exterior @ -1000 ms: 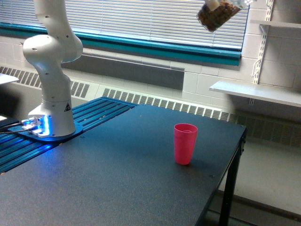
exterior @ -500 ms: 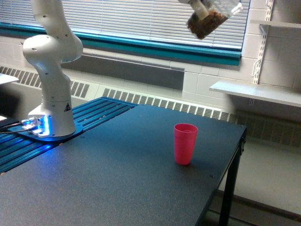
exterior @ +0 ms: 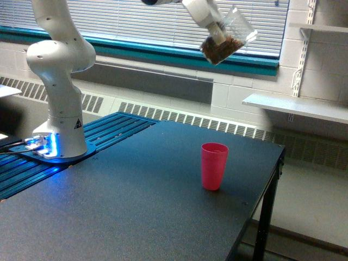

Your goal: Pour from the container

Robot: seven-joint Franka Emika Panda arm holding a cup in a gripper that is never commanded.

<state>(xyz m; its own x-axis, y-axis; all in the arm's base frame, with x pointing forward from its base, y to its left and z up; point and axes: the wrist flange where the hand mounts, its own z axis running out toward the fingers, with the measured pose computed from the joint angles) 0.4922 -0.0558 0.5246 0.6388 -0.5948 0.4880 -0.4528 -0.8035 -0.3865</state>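
Tilted container point(exterior: 227, 39) (claw-held point(exterior: 216, 28)) above table point(exterior: 136, 201)

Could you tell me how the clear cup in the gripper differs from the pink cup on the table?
The clear cup is see-through with brown matter inside; the pink cup is opaque. The clear cup hangs tilted in the gripper, high up; the pink cup stands upright on the table. Both are small and tapered.
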